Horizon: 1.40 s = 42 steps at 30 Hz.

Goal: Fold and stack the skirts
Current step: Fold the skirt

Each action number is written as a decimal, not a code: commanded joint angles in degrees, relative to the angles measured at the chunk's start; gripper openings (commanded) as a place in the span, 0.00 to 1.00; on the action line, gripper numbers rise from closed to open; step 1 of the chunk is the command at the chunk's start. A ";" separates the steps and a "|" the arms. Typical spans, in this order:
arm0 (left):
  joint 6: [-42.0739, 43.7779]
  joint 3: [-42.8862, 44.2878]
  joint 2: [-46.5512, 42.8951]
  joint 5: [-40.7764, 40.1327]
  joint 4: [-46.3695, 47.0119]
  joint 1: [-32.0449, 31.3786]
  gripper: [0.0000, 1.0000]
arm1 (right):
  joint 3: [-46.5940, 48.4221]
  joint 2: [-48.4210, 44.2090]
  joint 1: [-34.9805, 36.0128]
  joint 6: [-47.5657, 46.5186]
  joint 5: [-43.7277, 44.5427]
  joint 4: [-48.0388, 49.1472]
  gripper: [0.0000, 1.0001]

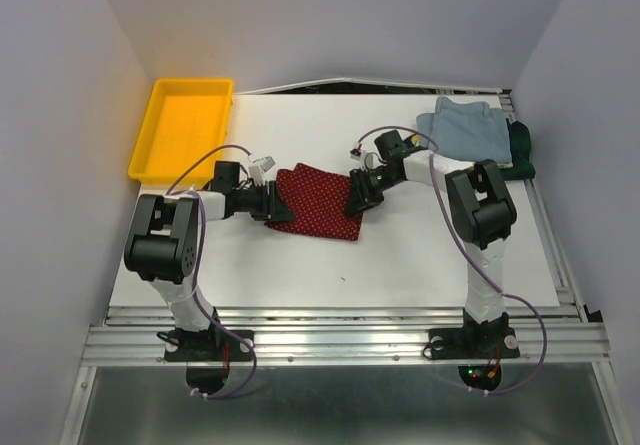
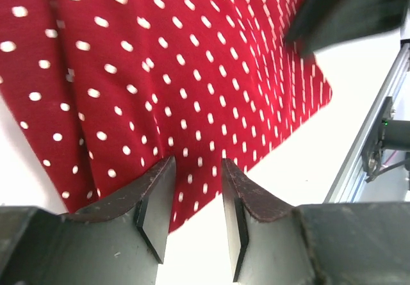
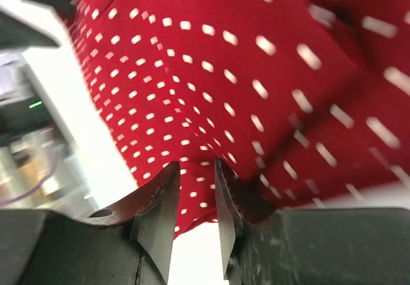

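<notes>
Where the far left corner of the bench (image 1: pixel 300 265) is seen from above, a yellow tray (image 1: pixel 185 130) is set, its bare yellow floor showing between its walls. At the far right corner a folded light blue skirt (image 1: pixel 465 130) is laid on a dark green skirt (image 1: pixel 522 150), whose edge shows at the right. The dark red skirt (image 1: pixel 318 203) is spread at mid-bench, well apart from both tray and pile. It is flanked by the left end effector (image 1: pixel 280 205) at its left edge and the right end effector (image 1: pixel 358 203) at its right edge. The right forearm is stretched between the red cloth and the pile.

From the left wrist, the dark red skirt (image 2: pixel 160 73) is seen filling most of the picture, rumpled in long folds on the white bench (image 2: pixel 301 157). The left end effector (image 2: pixel 197 166) is held narrow, with a gap between its pads. The cloth's edge lies at the fingertips and is not seen pinched. A metal rail (image 2: pixel 365 150) runs at the right.

From the right wrist, the dotted skirt (image 3: pixel 243 73) is seen blurred, on the bench (image 3: pixel 96 138). The right end effector (image 3: pixel 197 166) is likewise held narrow, with the hem between its tips and daylight between the pads.
</notes>
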 commanded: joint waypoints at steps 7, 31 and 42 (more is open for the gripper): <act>-0.13 3.40 -12.67 -0.22 -1.13 -0.16 0.49 | 10.55 -5.74 -1.91 -9.50 0.79 -9.07 0.40; -16.31 26.01 19.06 -4.88 16.29 -3.68 0.49 | 0.53 3.91 -1.91 -0.09 -5.30 5.62 0.39; 23.48 28.57 -4.66 -19.00 -14.37 -12.08 0.67 | 1.77 -16.73 -1.91 8.69 0.04 5.71 0.55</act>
